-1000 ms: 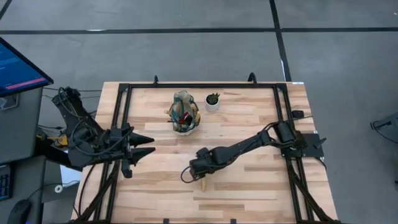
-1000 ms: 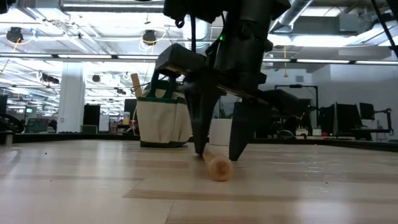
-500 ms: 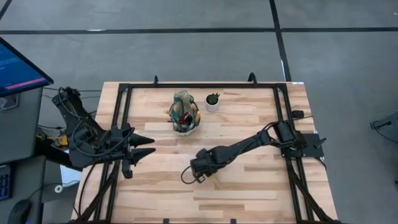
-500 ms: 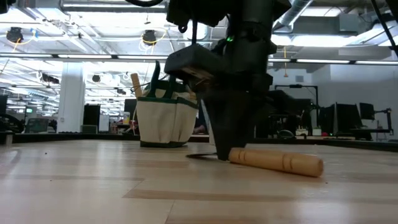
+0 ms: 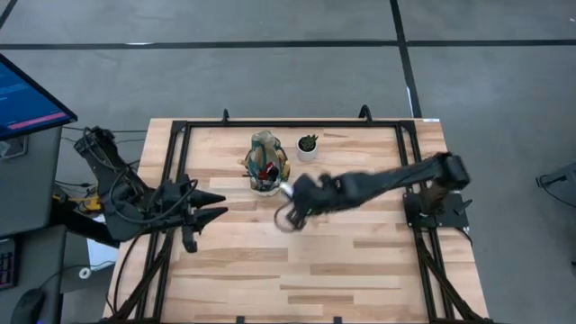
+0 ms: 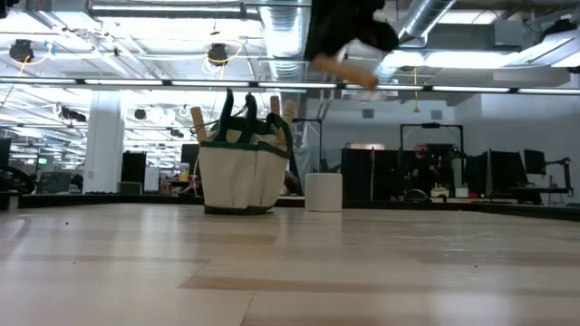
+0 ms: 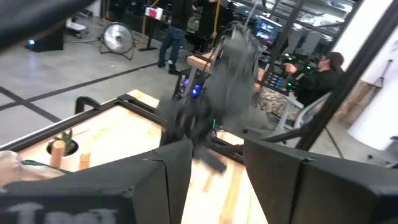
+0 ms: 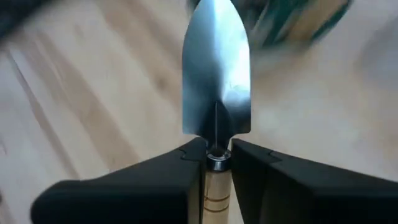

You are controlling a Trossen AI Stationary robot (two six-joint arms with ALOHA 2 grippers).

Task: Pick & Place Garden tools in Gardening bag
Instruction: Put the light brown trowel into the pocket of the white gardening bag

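The right gripper (image 8: 214,155) is clamped tight on a small hand trowel with a pointed silver metal blade and a light wooden handle (image 8: 216,93), gripping it at the neck where blade meets handle, with the blade pointing forward past the fingers. In the high view this gripper (image 5: 290,193) hangs above the light wooden bench (image 5: 360,261), near its centre, just beside the small beige canvas gardening bag with green trim (image 5: 268,164) on that bag's four o'clock side. From bench height the trowel (image 6: 349,65) is raised well clear of the surface. The bag (image 6: 237,172) stands upright at about twelve o'clock on the bench, with wooden handles poking out of its top, and a small white pot (image 5: 308,147) at its three o'clock. The left gripper (image 5: 211,207) waits at nine o'clock, its fingers partly apart and holding nothing.
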